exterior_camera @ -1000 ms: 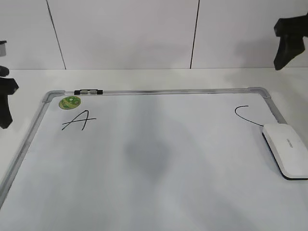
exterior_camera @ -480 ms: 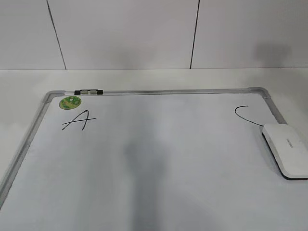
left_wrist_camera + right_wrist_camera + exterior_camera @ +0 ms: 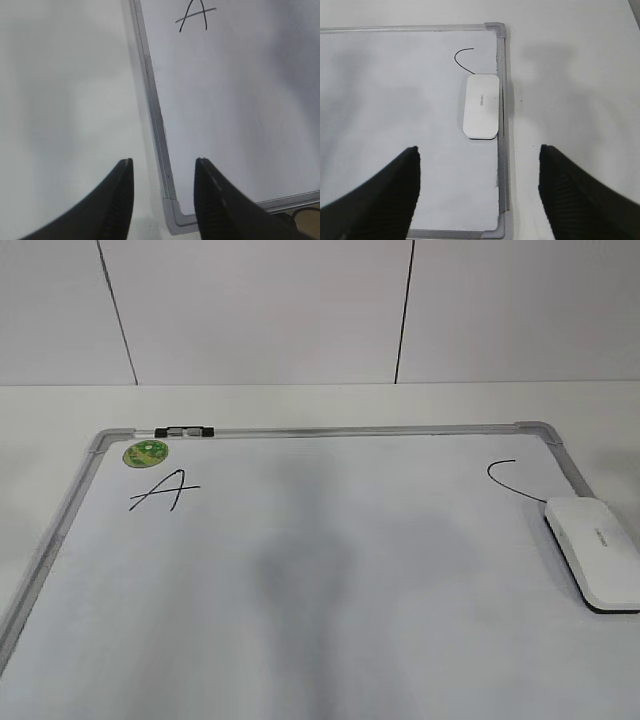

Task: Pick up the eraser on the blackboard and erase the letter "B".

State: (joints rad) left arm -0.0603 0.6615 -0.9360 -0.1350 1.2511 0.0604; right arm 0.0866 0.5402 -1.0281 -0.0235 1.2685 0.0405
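Exterior view shows no "B" anywhere on the blackboard [image 3: 330,560]: only a slanted "A" [image 3: 165,490] near the far left corner and a curved "C" [image 3: 515,480] near the far right corner, with bare surface between them. Judging by that, the erasing looks done. The eraser [image 3: 596,551], a flat white rounded plastic block with a thin dark underside and faint grey print, lies at the board's right edge, resting against the grey metal frame just below the "C". The board is smooth and glossy, with rounded grey corners and a round green sticker [image 3: 146,452] above the "A". The left gripper [image 3: 164,167] hangs over the near left corner, jaws apart and empty; the right gripper [image 3: 480,157] hovers high above the eraser, jaws wide, holding nothing.
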